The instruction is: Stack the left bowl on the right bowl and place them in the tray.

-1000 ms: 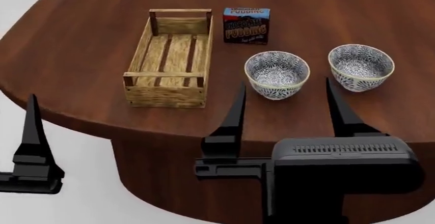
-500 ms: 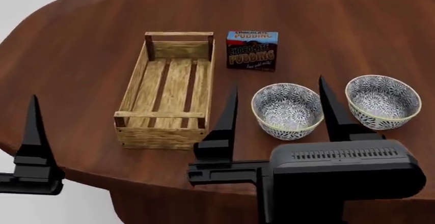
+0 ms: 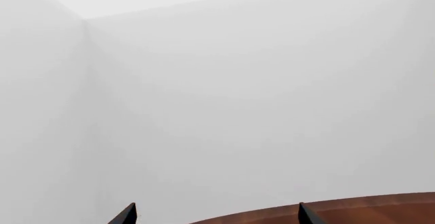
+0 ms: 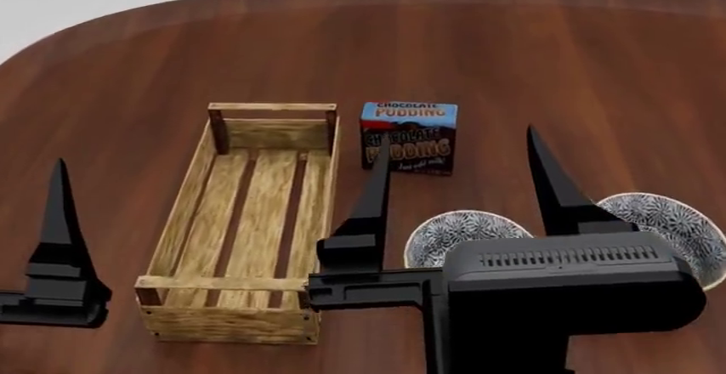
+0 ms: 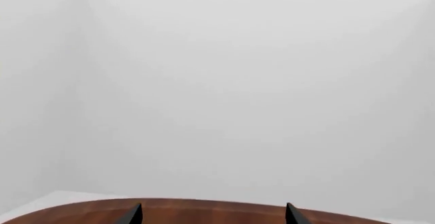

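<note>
Right gripper (image 4: pixel 460 178) spread open, empty, held high, short of left bowl (image 4: pixel 460 236); right bowl (image 4: pixel 672 225) beside it, tray (image 4: pixel 187 221) further left. Left gripper (image 4: pixel 57 221) idle, open and empty. Best lowered squarely over one rim wall before closing.

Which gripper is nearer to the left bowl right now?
Right. The right gripper is held high, short of the left bowl, with nothing between its open fingers, while the left gripper sits beyond the tray.
</note>
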Controlling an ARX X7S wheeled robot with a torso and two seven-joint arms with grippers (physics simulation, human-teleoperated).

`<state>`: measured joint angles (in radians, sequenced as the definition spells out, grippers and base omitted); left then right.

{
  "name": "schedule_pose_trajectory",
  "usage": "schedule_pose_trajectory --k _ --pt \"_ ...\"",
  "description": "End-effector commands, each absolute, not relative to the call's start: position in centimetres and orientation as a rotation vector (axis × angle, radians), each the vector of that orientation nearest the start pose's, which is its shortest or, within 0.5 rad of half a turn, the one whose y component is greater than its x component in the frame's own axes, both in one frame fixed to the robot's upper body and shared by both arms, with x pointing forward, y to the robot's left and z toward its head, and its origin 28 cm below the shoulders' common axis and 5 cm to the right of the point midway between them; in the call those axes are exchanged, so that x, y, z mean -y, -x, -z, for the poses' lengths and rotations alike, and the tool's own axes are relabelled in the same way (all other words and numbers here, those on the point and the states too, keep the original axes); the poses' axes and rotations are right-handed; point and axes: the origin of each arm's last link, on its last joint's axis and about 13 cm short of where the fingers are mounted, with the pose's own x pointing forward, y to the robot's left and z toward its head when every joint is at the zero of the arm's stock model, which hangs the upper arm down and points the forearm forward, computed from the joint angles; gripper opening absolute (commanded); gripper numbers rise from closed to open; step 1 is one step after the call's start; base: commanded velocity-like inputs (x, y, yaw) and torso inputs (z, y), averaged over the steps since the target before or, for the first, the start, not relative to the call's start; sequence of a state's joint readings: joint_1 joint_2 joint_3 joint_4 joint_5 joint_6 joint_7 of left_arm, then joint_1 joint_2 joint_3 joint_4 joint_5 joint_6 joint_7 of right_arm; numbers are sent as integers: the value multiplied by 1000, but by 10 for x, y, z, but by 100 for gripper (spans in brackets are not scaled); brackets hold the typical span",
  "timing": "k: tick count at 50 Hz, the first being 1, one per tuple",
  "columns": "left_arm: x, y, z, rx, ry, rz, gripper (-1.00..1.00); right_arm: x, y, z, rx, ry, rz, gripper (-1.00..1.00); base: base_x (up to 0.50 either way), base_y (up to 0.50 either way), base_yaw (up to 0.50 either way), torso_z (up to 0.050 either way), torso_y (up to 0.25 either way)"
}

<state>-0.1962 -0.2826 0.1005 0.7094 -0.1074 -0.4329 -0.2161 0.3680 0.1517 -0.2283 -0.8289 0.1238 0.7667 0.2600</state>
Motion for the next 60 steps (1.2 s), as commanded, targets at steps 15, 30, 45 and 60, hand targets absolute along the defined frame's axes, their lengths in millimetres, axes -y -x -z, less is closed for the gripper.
schedule_pose_trajectory --k 15,30,45,60 --pt "-223 -212 -169 463 -149 -24 100 73 -216 -194 399 44 -47 100 500 0 0 0 1" --pt "-223 -211 -169 440 -139 -1 100 71 -217 -193 393 45 -49 100 500 0 0 0 1" --pt "-226 -207 -163 477 -158 -37 100 71 -215 -194 401 26 -51 100 500 0 0 0 1" --pt "-226 -205 -159 455 -178 -30 100 72 -214 -196 413 1 -48 100 96 0 0 0 -62"
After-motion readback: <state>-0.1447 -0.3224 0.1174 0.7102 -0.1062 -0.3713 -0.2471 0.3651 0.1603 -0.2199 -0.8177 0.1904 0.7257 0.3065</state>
